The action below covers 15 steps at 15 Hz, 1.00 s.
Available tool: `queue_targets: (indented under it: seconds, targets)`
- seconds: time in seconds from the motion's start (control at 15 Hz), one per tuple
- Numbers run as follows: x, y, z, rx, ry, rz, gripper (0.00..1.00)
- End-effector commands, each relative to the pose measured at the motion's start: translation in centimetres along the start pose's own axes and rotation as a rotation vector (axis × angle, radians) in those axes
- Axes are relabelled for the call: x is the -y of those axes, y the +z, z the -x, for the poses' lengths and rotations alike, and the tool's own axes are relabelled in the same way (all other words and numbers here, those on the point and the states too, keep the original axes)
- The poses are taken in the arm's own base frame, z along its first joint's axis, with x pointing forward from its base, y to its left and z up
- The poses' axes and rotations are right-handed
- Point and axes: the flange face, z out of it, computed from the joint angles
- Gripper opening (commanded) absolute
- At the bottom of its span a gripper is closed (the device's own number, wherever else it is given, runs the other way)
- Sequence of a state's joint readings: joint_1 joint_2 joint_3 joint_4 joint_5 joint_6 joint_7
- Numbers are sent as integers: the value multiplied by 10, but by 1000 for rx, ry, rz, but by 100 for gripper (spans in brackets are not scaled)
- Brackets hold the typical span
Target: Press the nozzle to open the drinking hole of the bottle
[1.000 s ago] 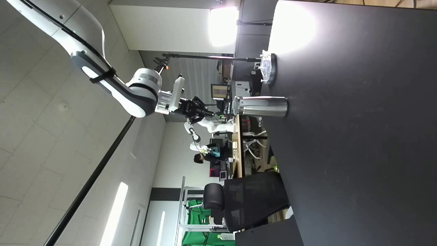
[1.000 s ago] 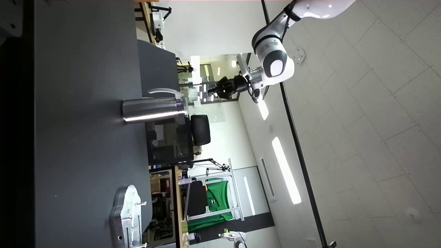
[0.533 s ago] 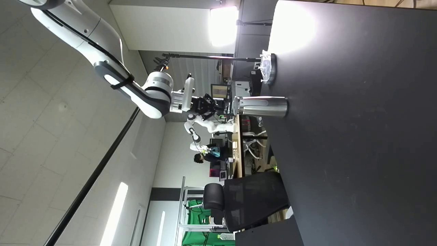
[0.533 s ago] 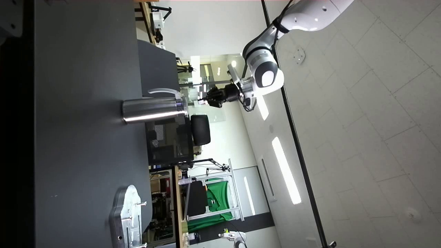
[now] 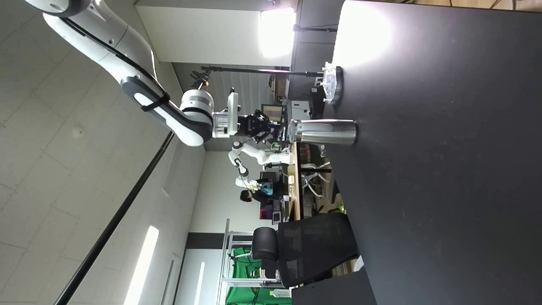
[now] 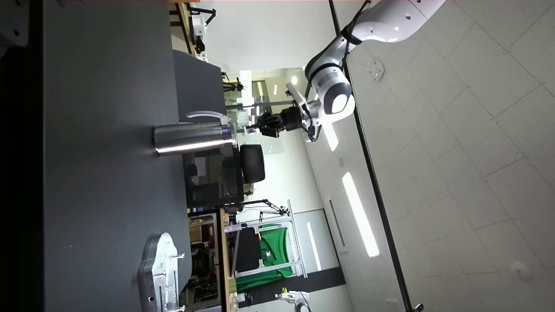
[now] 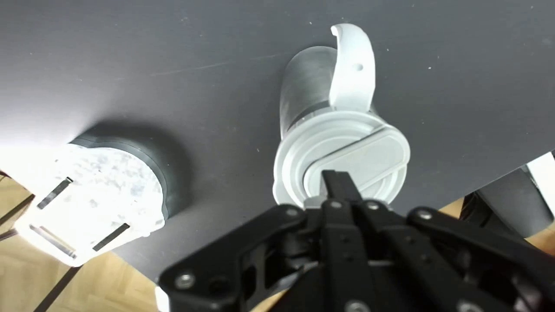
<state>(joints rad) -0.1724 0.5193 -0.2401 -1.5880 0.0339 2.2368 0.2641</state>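
Note:
The bottle (image 5: 328, 132) is a silver metal cylinder with a pale lid and a side handle. It stands upright on the dark table in both exterior views (image 6: 188, 138), which lie on their sides. In the wrist view its whitish lid (image 7: 377, 156) bears a raised oblong panel and the handle (image 7: 355, 69) points away. My gripper (image 7: 341, 184) is shut, its black fingertips together over the lid. They hide the near part of the lid. In an exterior view the gripper (image 6: 251, 128) hangs just above the lid with a small gap. Nothing shows between the fingers.
A low dark base with a whitish speckled top and small pegs (image 7: 125, 190) stands on the table (image 7: 234, 130) to one side of the bottle, also in both exterior views (image 5: 332, 83) (image 6: 160, 273). A black chair (image 5: 317, 250) is beyond the table edge.
My gripper has come down closer to the bottle's lid, mostly in the earlier half second. Since then it has turned slightly more upright. The bottle has not moved.

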Motion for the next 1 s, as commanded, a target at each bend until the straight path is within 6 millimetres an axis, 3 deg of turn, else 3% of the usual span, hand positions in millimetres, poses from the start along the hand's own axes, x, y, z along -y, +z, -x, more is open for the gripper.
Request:
queue_targets:
  seconds: [0.0,0.93]
  targets:
    - [-5,-5,-7,-6,27,29,0]
    - [-8,-2,-6,-19,13,1,1]
